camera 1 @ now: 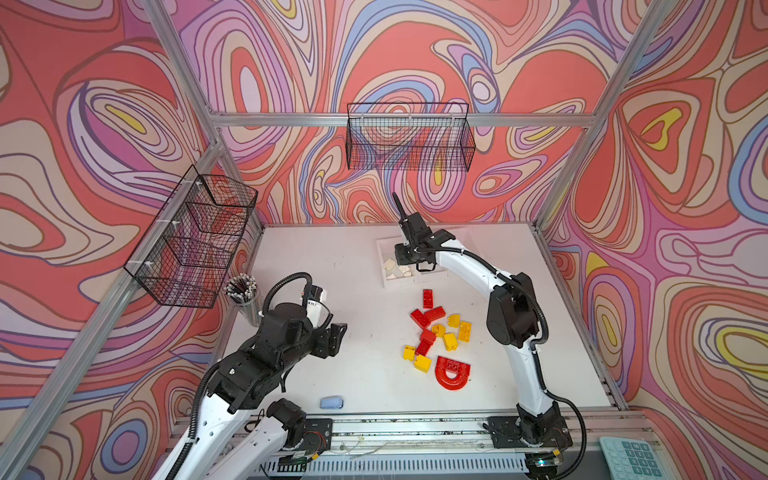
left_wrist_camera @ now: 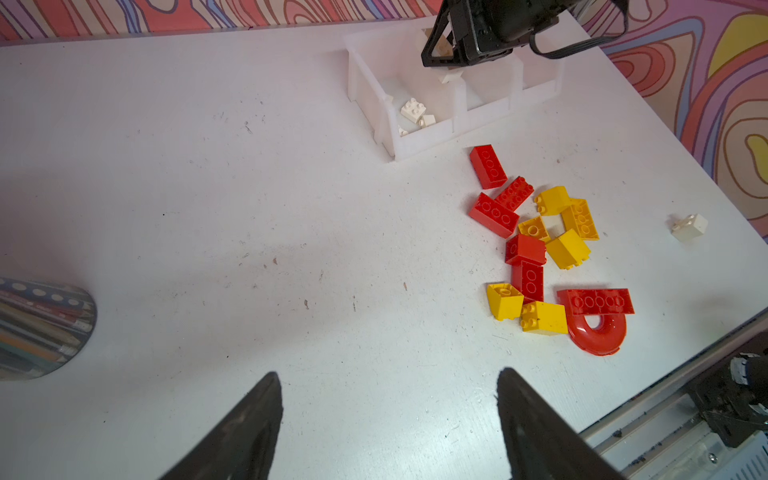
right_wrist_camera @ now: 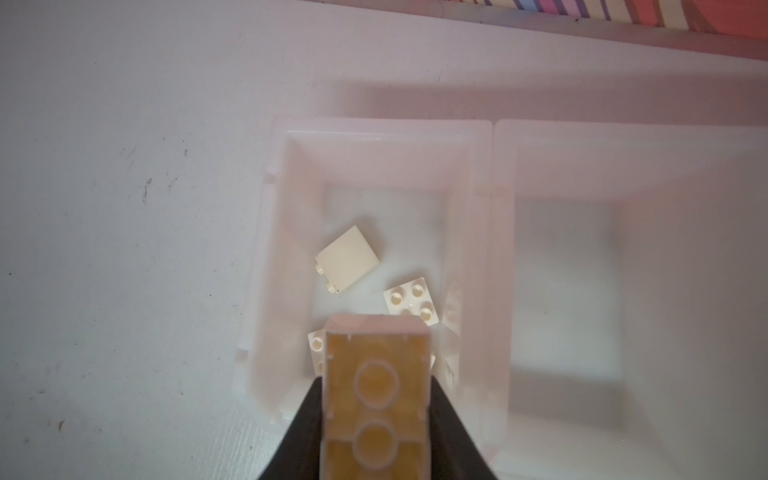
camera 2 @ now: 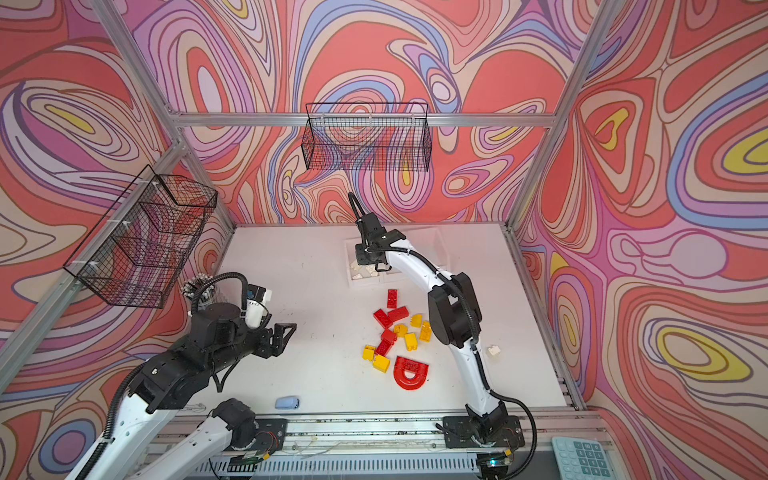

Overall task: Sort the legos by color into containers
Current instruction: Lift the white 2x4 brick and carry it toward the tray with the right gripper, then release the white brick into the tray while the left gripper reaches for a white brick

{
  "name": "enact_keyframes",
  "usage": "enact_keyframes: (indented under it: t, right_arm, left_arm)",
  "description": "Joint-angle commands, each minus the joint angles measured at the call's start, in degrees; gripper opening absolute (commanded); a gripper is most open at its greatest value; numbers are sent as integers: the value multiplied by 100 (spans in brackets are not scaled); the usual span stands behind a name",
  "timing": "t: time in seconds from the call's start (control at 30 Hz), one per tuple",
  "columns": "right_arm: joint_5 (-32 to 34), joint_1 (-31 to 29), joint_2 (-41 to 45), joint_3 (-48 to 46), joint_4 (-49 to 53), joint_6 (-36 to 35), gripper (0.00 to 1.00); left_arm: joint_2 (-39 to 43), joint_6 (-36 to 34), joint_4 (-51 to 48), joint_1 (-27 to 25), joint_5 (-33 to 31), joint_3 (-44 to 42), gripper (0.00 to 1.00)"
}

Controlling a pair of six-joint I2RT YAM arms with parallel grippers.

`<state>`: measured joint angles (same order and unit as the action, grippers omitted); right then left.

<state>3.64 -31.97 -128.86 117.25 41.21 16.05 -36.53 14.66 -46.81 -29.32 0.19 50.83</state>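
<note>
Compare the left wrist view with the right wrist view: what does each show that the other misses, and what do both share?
Left wrist only: the red and yellow legos loose on the table, the red arch, a stray cream brick, the pencil cup, the open left jaws. Right wrist only: the hollow underside of the held brick clamped in the right jaws. Both: the end bin holding cream bricks.
</note>
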Motion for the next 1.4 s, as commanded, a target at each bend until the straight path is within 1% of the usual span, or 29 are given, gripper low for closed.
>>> enact_keyframes:
  t: [0.0, 0.17, 0.3, 0.33, 0.47, 0.6, 0.67, 0.73, 0.9, 1.0, 1.13, 1.2, 1.27, 1.37]
  right_arm:
    - [106, -38, -232, 343, 125, -41, 23]
    - [-17, -38, -733, 1043, 307, -101, 28]
    - [-151, -38, -913, 1112, 150, -98, 34]
    - [-161, -38, -935, 1082, 99, -100, 37]
    - [-199, -38, -802, 802, -227, -105, 61]
    - [-360, -38, -379, 332, -759, -95, 73]
    - [-451, -38, -215, 222, -948, -102, 75]
    - [-398, -52, -32, 87, -1065, -27, 75]
    - [-467, -73, 686, -800, -1600, 289, 75]
    - [-660, -73, 1098, -1219, -1859, 496, 75]
    - [-862, -73, 1547, -1180, -2000, 594, 75]
    - [-959, -73, 1770, -985, -1971, 605, 75]
    - [-1088, -73, 1990, -830, -1950, 592, 75]
    - [-1159, -72, 2455, -922, -2038, 598, 76]
  left_arm:
    - [49, 2, 58, -21, 21, -53, 81]
    - [-18, -12, 68, -21, 73, -64, 81]
    - [-208, -24, 60, -21, 136, -38, 81]
    - [-269, -23, 54, -21, 132, -29, 81]
    - [-482, -33, -8, -22, 100, 19, 81]
    - [-730, -81, -126, -22, 27, 190, 81]
    - [-943, -85, -232, -21, 15, 353, 81]
    - [-1273, -60, -364, -21, 28, 569, 81]
    - [-1804, -221, -480, -26, 290, 1006, 81]
    - [-1850, -643, -123, -68, 703, 937, 80]
    - [-1906, -1045, 726, -224, 1183, 474, 81]
    - [-1982, -1194, 1226, -430, 1240, 227, 82]
    - [-2113, -1411, 1914, -795, 1389, -6, 83]
    - [-2767, -1839, 2702, -1618, 1272, 82, 85]
